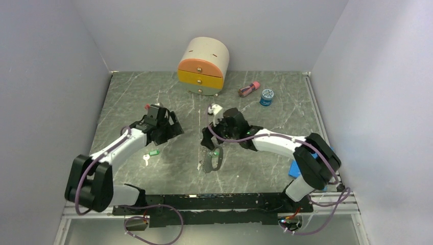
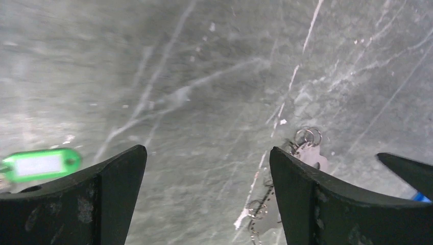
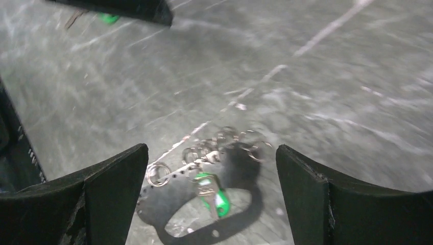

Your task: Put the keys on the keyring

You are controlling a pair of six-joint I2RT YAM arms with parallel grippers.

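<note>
One key (image 1: 151, 152) with a green head lies loose on the table, below my left gripper (image 1: 172, 131); it also shows at the left edge of the left wrist view (image 2: 42, 164). A second green-headed key (image 3: 215, 196) lies on a dark strap loop (image 3: 240, 224) joined to the keyring (image 3: 224, 139), a cluster of thin silvery rings and fine chain. My right gripper (image 3: 209, 153) is open, hovering above that cluster; in the top view the right gripper (image 1: 213, 140) is just above the key (image 1: 216, 151). My left gripper (image 2: 205, 150) is open and empty, with the rings (image 2: 308, 136) by its right finger.
A round drawer box (image 1: 203, 65) with orange and yellow fronts stands at the back. A pink tube (image 1: 248, 89) and a blue-lidded jar (image 1: 266, 96) lie to its right. A blue object (image 1: 296, 168) sits by the right arm's base. Grey walls enclose the table.
</note>
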